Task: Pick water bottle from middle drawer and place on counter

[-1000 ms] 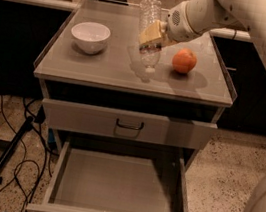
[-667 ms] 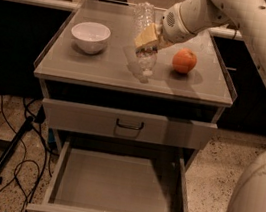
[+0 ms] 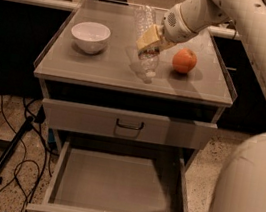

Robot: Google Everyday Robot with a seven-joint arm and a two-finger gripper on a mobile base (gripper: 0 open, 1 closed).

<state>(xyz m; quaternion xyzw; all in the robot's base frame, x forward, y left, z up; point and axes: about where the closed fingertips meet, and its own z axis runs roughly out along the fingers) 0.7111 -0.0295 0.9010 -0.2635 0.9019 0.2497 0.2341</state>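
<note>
Grey counter [image 3: 89,65] beneath tilted water bottle [image 3: 148,62], end effector [image 3: 151,39] tight around it, much as a moment ago.

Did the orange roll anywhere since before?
No. The orange stays put near the counter's right edge. The gripper, just left of it in view, holds the water bottle.
</note>
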